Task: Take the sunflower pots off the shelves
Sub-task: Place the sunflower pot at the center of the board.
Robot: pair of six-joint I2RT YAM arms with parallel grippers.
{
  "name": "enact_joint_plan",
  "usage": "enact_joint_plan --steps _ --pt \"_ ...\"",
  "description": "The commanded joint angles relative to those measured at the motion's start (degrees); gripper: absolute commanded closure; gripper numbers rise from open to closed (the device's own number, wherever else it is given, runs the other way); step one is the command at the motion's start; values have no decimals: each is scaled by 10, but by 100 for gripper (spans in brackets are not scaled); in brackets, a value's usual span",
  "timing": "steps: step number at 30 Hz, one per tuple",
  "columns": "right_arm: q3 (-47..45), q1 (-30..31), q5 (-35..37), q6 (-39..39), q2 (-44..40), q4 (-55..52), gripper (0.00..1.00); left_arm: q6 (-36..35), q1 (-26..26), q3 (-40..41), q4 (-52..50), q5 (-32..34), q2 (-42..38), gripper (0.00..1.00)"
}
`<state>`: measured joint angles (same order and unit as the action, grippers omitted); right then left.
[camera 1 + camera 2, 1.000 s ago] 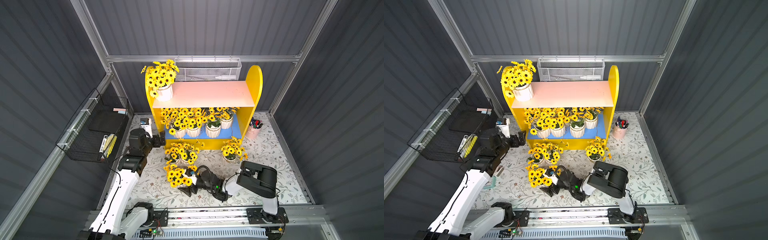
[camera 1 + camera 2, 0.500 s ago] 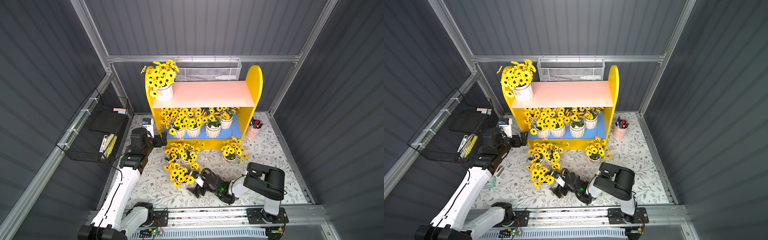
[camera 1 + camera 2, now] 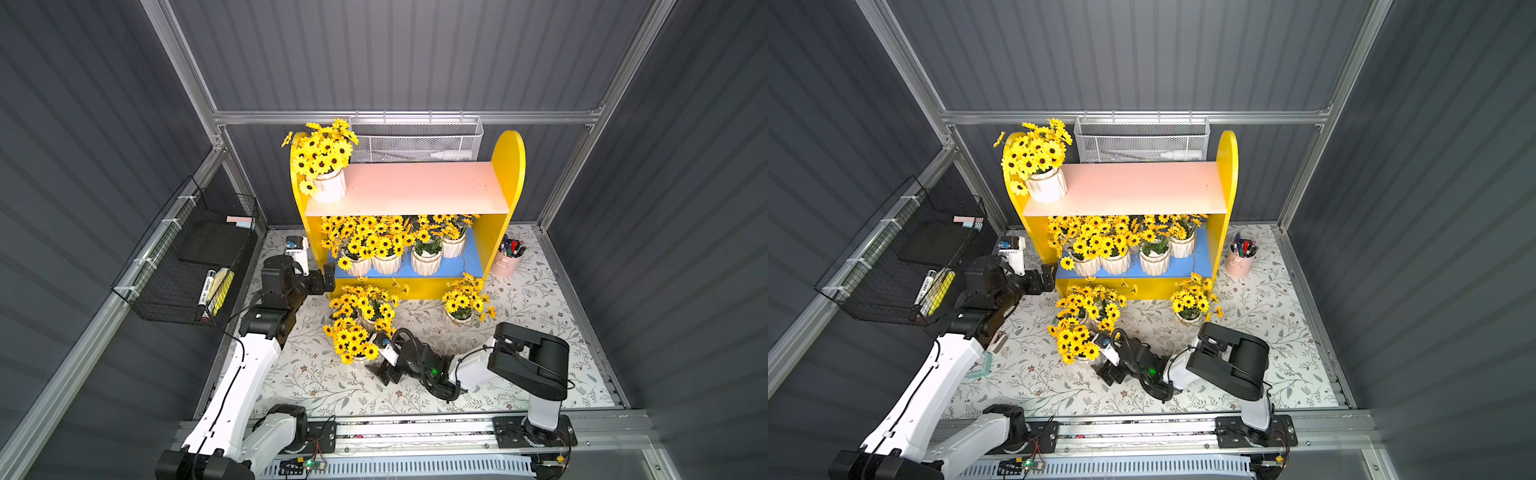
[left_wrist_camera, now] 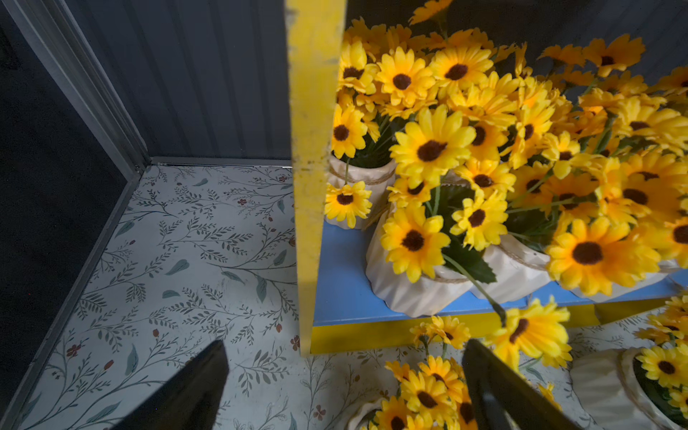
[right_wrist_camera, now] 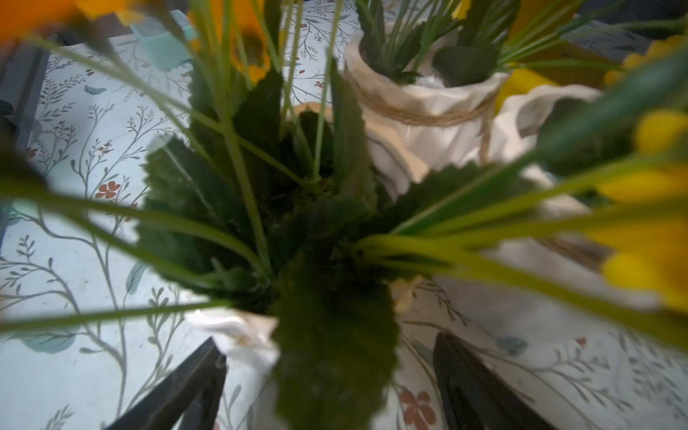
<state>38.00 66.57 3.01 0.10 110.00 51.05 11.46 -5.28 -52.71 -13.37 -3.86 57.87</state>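
The shelves stand at the back. One of the sunflower pots sits on the pink upper board. Several more crowd the blue lower board. Four stand on the mat in front. My right gripper is open low beside the frontmost pot. That pot's white rim and leaves lie between the fingers, with mat showing on one side. My left gripper is open and empty at the shelves' left panel.
A black wire basket hangs on the left wall. A white mesh basket hangs behind the shelves. A pink cup of pens stands right of the shelves. A teal object lies on the floral mat by the left arm.
My right gripper drew back to the right from the frontmost floor pot, then came left again close beside it. The left arm has hardly moved.
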Motion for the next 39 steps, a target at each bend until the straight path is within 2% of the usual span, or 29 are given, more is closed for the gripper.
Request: enact_joint_plan --steps 1,5,7,9,11,14,18,22,27,30,36,39 --pt "23 0 -44 -13 22 31 15 -1 4 0 8 -11 -14 1" --pt "32 3 -56 -7 25 30 16 -1 4 2 18 -38 -20 0" --pt "16 3 -41 -3 9 27 11 -18 3 -3 46 -41 -19 1" --pt "-12 3 -23 -1 -28 0 5 -21 2 -38 22 -79 -6 1" --pt "-31 3 -22 1 -77 -60 3 -33 -21 -75 -7 -74 -3 1" --pt "-37 3 -17 36 -163 -222 1 -63 -79 -120 -46 -20 -5 1" --pt "-57 3 5 60 -242 -303 1 -65 -124 -186 -92 7 23 1" --pt "-75 2 57 62 -299 -334 1 -84 -161 -254 -124 63 59 1" --pt "-74 1 85 64 -348 -370 1 -109 -225 -390 -177 225 136 0" --pt "-81 1 89 61 -376 -374 1 -108 -238 -463 -210 285 186 1" --pt "-102 -2 108 50 -434 -383 1 -121 -249 -510 -207 392 227 1" --pt "-107 -6 111 44 -456 -392 1 -141 -248 -515 -189 416 241 0"
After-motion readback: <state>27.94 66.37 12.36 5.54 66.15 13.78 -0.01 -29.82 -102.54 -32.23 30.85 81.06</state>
